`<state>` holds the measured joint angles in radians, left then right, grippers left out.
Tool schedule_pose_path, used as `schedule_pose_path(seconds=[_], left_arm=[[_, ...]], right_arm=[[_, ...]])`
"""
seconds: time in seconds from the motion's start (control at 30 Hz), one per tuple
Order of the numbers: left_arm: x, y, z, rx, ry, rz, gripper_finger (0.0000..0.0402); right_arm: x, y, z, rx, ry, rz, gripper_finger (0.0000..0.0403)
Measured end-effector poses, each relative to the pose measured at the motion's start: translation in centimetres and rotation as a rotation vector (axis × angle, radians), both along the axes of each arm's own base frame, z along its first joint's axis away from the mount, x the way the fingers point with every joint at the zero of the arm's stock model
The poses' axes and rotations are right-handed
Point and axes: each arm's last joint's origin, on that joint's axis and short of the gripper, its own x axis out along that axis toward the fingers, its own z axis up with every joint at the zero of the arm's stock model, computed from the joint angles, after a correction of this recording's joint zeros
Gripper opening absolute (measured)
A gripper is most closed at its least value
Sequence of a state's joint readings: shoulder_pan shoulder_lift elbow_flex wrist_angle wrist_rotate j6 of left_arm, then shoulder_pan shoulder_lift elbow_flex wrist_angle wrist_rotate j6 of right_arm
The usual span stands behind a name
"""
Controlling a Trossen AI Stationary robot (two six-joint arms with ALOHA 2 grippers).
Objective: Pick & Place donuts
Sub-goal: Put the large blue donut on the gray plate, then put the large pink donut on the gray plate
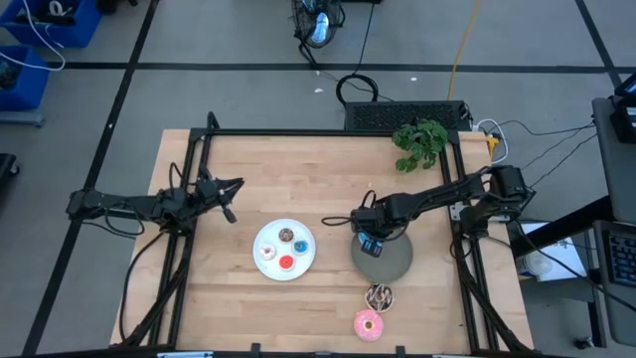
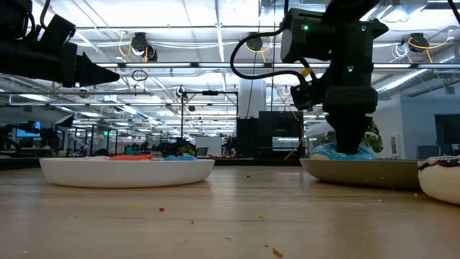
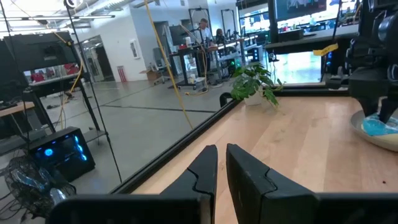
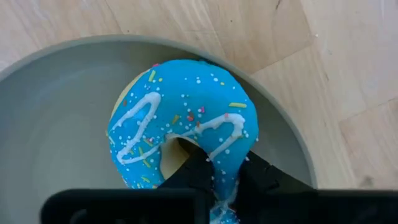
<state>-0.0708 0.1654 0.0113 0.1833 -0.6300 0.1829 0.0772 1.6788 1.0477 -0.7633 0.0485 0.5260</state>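
Note:
A larger blue donut (image 4: 180,118) with white drizzle and sprinkles is over the grey round plate (image 1: 396,261), near its far rim. My right gripper (image 1: 370,242) is shut on it and points down. The white round plate (image 1: 268,237) holds the tiny brown (image 1: 286,235), blue (image 1: 301,245) and red (image 1: 287,263) donuts. The dark brown drizzled donut (image 1: 379,295) and the pink donut (image 1: 369,323) lie on the table near the front edge. My left gripper (image 1: 231,194) is shut and empty, left of the white plate. My right gripper pinches one side of the blue donut's ring (image 4: 225,146). One finger (image 4: 194,167) is in the hole and the other (image 4: 256,175) is outside. The fingers come from above, pointing down. The donut sits low in the grey plate (image 2: 359,171); whether it rests on it I cannot tell.
A small green plant (image 1: 420,142) stands at the table's far right. Black frame rails (image 1: 328,132) run along the table's far, left and right sides. Bare wood lies between the two plates and along the near left.

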Motion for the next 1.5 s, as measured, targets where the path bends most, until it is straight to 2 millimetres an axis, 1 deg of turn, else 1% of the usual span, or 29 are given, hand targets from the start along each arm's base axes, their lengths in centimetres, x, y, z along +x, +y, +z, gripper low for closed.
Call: schedule_pose_path(seconds=[0.1, 0.33, 0.53, 0.7, 0.8, 0.87, 0.97, 1.1, 1.23, 1.3, 1.4, 1.5], left_arm=[[0.0, 0.0, 0.0, 0.000, 0.000, 0.000, 0.0042], [0.0, 0.0, 0.0, 0.000, 0.000, 0.000, 0.0042], [0.0, 0.0, 0.0, 0.000, 0.000, 0.000, 0.0042], [0.0, 0.0, 0.0, 0.000, 0.000, 0.000, 0.0042], [0.0, 0.0, 0.0, 0.000, 0.000, 0.001, 0.0042], [0.0, 0.0, 0.0, 0.002, 0.001, 0.000, 0.0042], [0.0, 0.0, 0.0, 0.002, 0.001, 0.001, 0.0042], [0.0, 0.0, 0.0, 0.001, 0.000, 0.001, 0.0042], [0.0, 0.0, 0.0, -0.002, -0.006, 0.001, 0.0042], [0.0, 0.0, 0.1, -0.003, -0.008, 0.001, 0.0042], [0.0, 0.0, 0.1, -0.008, -0.010, 0.001, 0.0042], [0.0, 0.0, 0.0, -0.010, -0.007, 0.000, 0.0042]], right_arm=[[-0.1, 0.0, 0.1, 0.002, 0.001, -0.007, 0.0065], [-0.4, 0.0, 0.2, 0.000, 0.035, -0.013, 0.0165], [-0.8, 0.0, 1.6, 0.002, -0.005, -0.009, 0.0225], [-1.5, 0.0, 3.7, 0.010, -0.083, -0.013, 0.0249], [-2.1, 0.5, 5.2, 0.039, -0.147, -0.010, 0.0250], [-2.3, 1.3, 6.1, 0.061, -0.206, -0.008, 0.0248], [-2.2, 3.3, 6.9, 0.078, -0.303, 0.049, 0.0238], [-1.6, 6.4, 7.7, 0.048, -0.329, 0.126, 0.0219], [-0.4, 9.6, 8.7, 0.012, -0.317, 0.207, 0.0198], [0.2, 10.9, 8.9, -0.009, -0.282, 0.232, 0.0185], [0.5, 12.2, 8.7, -0.033, -0.190, 0.252, 0.0164], [0.6, 13.0, 7.8, -0.043, -0.137, 0.224, 0.0143]])
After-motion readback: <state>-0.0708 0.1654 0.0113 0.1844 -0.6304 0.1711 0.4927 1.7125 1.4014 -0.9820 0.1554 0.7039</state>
